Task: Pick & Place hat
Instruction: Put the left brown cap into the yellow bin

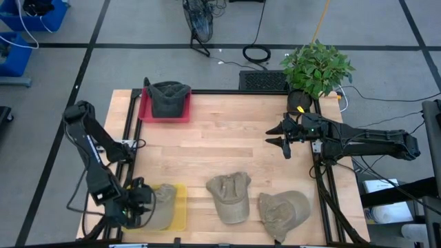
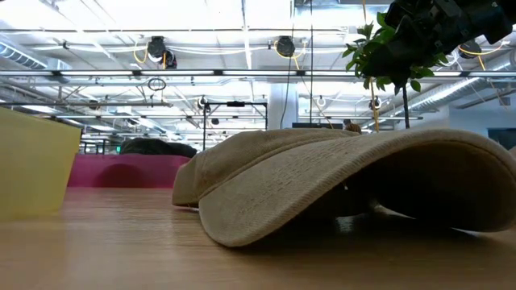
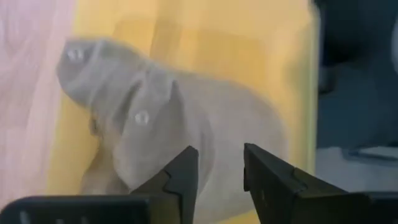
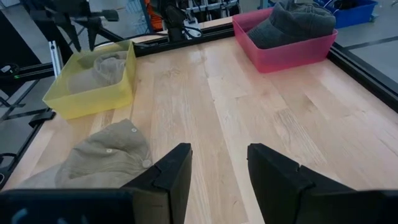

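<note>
A khaki cloth cap [image 1: 164,205] is seen lying in the yellow plastic bin [image 1: 180,207] at the worktop's near-left corner. The left gripper [image 3: 219,171] is hung just above it, fingers parted, nothing pinched. Two more khaki caps [image 1: 230,196] [image 1: 284,212] are laid along the near edge, twd the right. The right gripper [image 1: 282,134] is held over the right side, spread, empty. A dark grey cap [image 1: 169,98] is set in the pink bin [image 1: 145,110] at the far-left corner. No legible writing.
</note>
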Robot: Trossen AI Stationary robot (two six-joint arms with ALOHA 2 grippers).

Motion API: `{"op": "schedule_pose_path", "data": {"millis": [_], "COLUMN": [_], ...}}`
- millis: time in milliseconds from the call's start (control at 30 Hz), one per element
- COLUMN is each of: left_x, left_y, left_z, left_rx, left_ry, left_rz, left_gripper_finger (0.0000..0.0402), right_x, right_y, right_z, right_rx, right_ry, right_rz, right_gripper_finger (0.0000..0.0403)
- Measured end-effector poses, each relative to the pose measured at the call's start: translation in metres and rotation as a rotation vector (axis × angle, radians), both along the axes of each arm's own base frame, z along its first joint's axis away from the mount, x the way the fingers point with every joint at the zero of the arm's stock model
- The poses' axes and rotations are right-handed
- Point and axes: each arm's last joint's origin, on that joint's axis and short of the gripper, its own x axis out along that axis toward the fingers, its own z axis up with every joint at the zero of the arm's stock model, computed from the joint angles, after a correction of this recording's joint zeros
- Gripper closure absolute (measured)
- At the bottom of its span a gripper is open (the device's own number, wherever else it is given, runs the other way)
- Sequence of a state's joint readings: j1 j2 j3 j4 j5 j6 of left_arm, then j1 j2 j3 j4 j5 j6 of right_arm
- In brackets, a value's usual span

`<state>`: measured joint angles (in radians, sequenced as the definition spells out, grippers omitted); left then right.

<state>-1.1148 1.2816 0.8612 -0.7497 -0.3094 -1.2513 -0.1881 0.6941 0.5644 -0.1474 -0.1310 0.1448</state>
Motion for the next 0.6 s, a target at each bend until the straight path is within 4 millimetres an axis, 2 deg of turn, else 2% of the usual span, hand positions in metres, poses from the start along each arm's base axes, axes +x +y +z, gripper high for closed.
{"op": "schedule_pose_path", "data": {"millis": [100,200,267,433,600], "left_x": [0.006,0.019,0.030,0.065,0.106], "left_y": [0.008,0.017,0.022,0.037,0.055], "left_z": [0.015,0.029,0.035,0.039,0.038], "left_rx": [0.007,0.121,0.204,0.318,0.348], "left_ry": [-0.153,-0.397,-0.496,-0.579,-0.653], "left_rz": [0.002,0.022,0.038,0.074,0.241], "left_gripper_finger": [0.0265,0.0265,0.0266,0.0264,0.0265], "right_x": [0.000,0.000,0.000,0.000,0.000], "right_y": [0.000,0.000,0.000,0.000,0.000], "right_z": [0.000,0.000,0.000,0.000,0.000], "right_rx": [0.000,0.000,0.000,0.000,0.001], "right_ry": [0.000,0.000,0.000,0.000,0.000], "right_rz": [0.000,0.000,0.000,0.001,0.001], "right_gripper_finger": [0.0261,0.0261,0.0261,0.0261,0.0261]}}
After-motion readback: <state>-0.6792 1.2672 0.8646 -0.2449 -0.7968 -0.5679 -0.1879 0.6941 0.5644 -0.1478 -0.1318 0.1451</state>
